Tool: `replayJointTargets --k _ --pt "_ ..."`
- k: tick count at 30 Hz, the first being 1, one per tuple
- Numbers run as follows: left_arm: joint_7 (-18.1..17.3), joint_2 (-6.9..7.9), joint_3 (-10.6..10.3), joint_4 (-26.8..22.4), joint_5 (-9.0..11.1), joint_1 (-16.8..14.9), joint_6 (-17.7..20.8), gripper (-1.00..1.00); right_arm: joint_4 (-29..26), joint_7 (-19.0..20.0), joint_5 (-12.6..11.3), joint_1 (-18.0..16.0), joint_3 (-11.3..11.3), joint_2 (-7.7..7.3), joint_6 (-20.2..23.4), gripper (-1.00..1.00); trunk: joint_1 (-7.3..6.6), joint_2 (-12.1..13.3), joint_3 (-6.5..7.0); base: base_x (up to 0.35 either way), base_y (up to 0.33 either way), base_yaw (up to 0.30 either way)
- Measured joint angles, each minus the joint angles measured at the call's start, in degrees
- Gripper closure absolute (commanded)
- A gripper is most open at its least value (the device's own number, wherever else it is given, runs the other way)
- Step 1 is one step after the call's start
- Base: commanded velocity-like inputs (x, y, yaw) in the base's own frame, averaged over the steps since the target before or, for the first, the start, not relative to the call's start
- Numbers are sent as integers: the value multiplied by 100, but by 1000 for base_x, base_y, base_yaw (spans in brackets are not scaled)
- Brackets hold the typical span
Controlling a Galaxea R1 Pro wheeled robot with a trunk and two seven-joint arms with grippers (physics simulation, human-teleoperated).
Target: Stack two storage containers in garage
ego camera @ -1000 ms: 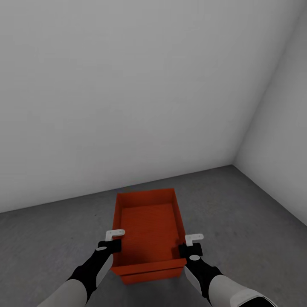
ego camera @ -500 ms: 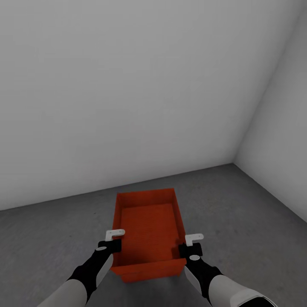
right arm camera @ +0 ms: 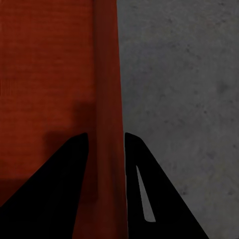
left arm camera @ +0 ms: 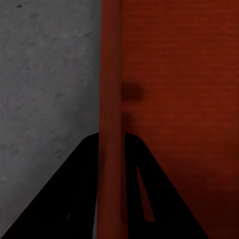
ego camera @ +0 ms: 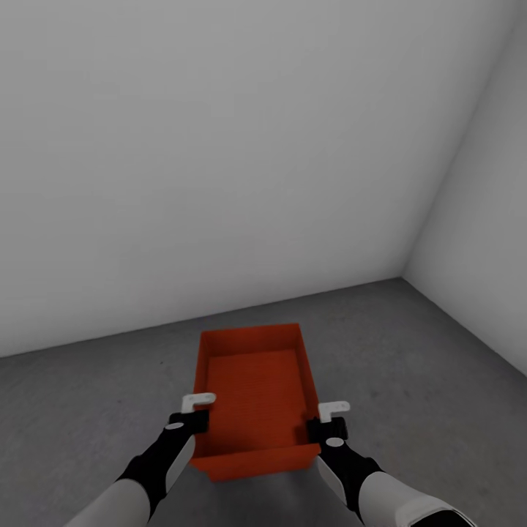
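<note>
An orange-red storage container (ego camera: 252,391), open-topped and empty, hangs low over the grey concrete floor (ego camera: 424,380) of the garage. My left gripper (ego camera: 192,421) is shut on its left wall (left arm camera: 110,99), one finger on each side. Across from it, my right gripper (ego camera: 316,428) is shut on the right wall (right arm camera: 107,89) the same way. Under the near wall a thin orange strip (ego camera: 256,474) shows, apparently the second storage container beneath the first; the rest of it is hidden.
A plain white-grey wall (ego camera: 219,183) stands just beyond the container, and a second wall (ego camera: 498,241) meets it in a corner at the right. Bare concrete stretches to the left (ego camera: 80,410) and right of the bins.
The orange strip under the held container's near wall has grown thinner, so the held bin sits lower over the one beneath. Both grippers keep their hold.
</note>
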Motion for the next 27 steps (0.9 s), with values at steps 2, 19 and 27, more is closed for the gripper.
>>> replayJointTargets --k 2,19,27 --pt "123 -54 -20 -71 -64 -10 103 100 2 129 -8 1 -81 -47 -8 100 42 -81 -34 0 0 0" --pt "212 -98 -19 -191 -135 -12 283 100 10 189 -38 -2 -133 -75 -11 100 86 -164 -71 0 0 0" --pt "215 -98 -20 -191 -135 -12 282 100 11 189 -44 -2 -128 -75 -15 100 86 -164 -71 0 0 0"
